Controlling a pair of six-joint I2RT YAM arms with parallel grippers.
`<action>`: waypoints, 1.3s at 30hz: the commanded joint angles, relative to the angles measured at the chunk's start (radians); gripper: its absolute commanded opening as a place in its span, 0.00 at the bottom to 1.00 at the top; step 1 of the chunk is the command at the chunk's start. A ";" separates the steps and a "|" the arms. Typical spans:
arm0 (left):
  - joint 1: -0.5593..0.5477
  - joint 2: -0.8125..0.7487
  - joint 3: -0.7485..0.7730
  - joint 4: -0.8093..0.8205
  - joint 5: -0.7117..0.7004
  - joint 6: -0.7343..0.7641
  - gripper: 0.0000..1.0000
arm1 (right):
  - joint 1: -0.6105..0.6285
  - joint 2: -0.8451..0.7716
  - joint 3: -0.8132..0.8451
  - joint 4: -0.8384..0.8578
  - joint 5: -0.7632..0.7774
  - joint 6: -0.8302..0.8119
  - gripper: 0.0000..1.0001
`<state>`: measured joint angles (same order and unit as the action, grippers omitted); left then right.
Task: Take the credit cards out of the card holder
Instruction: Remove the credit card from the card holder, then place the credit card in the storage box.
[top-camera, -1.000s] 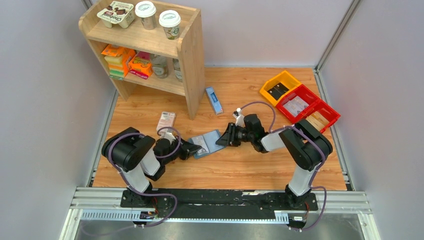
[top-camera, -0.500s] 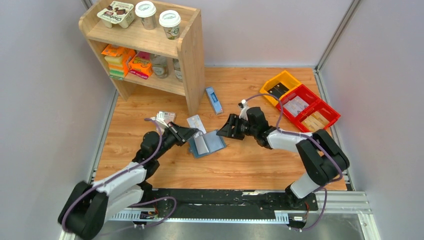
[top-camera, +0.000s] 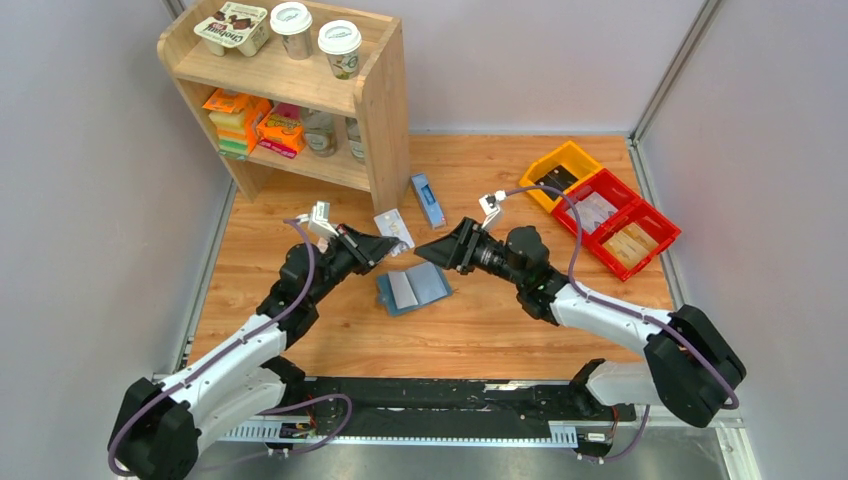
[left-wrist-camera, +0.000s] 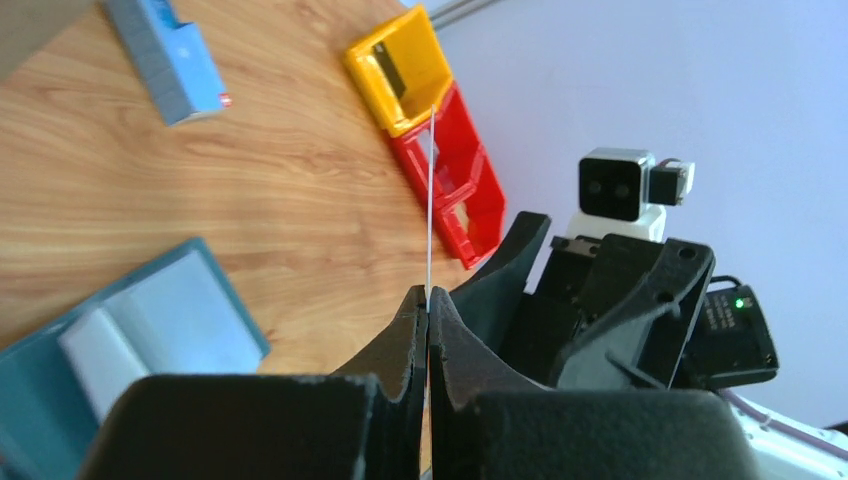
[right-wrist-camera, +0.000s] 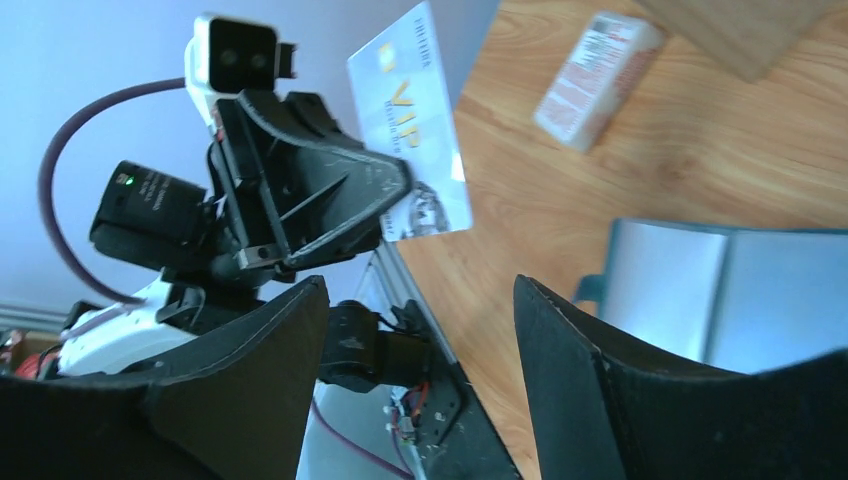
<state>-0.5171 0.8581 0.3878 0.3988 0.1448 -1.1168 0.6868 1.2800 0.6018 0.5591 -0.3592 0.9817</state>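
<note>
Left end effector (top-camera: 385, 245) was clamped on a thin glossy card (right-wrist-camera: 410, 175); right end effector (top-camera: 437, 248) stood with jaws apart. Card holder (top-camera: 412, 288), flat teal fabric with paler pocket panels, lay open on the wood-grain worktop (top-camera: 500, 330).

The wooden table (top-camera: 500, 330) carries a shelf (top-camera: 385, 110) at the far left. The card holder (top-camera: 412, 289) lies open mid-table. A blue box (top-camera: 428, 200) lies beside the shelf, and a patterned pack (right-wrist-camera: 595, 80) lies nearby. A yellow bin (top-camera: 578, 152) and two red bins (top-camera: 622, 207) sit far right.
</note>
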 joint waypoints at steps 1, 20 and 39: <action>-0.073 0.016 0.089 0.067 -0.066 -0.041 0.00 | 0.059 -0.033 0.001 0.189 0.103 0.083 0.70; -0.185 0.088 0.094 0.236 -0.142 -0.187 0.00 | 0.056 -0.042 0.026 0.262 0.181 0.081 0.33; -0.035 -0.074 0.203 -0.355 -0.077 0.213 0.65 | -0.260 -0.284 0.165 -0.588 -0.006 -0.501 0.00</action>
<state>-0.6094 0.8001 0.4561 0.3584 0.0059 -1.1416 0.5114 1.0630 0.6556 0.3523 -0.3172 0.7719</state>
